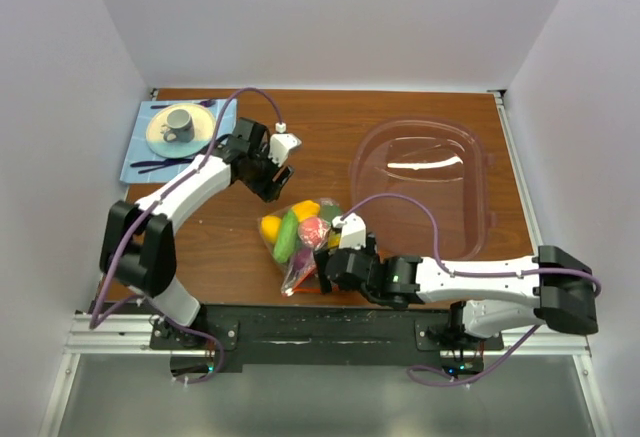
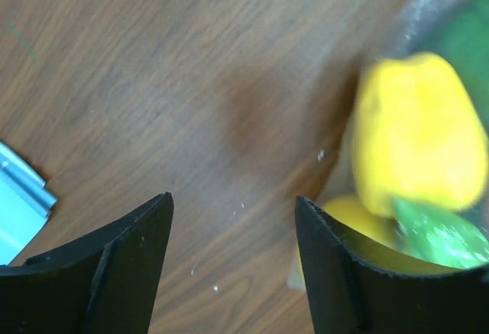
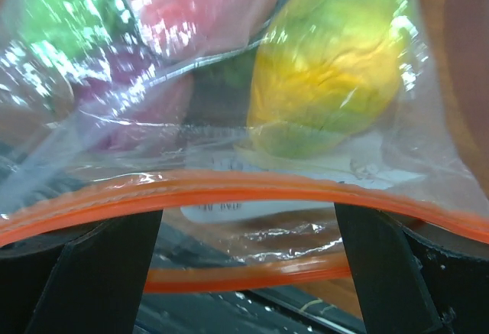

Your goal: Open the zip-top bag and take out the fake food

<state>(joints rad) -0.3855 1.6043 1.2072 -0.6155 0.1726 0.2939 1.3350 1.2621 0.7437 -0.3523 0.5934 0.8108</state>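
The zip-top bag (image 1: pixel 300 242) lies on the wooden table between the arms and holds the fake food: a yellow piece (image 1: pixel 271 227), a green one (image 1: pixel 287 237) and a pink-red one (image 1: pixel 311 229). My left gripper (image 1: pixel 275 185) is open and empty just beyond the bag's far end; in the left wrist view (image 2: pixel 233 200) a yellow piece (image 2: pixel 416 147) sits to its right. My right gripper (image 1: pixel 325 257) is at the bag's near end. In the right wrist view (image 3: pixel 244 219) it is open, and the orange zip strip (image 3: pixel 244 189) runs across both fingers, its two halves parted.
A large pink-tinted clear tub (image 1: pixel 425 182) stands at the right. A blue mat (image 1: pixel 140 157) with a plate and a grey cup (image 1: pixel 180 124) lies at the back left. The metal rail of the arm bases (image 1: pixel 320 332) runs along the near edge.
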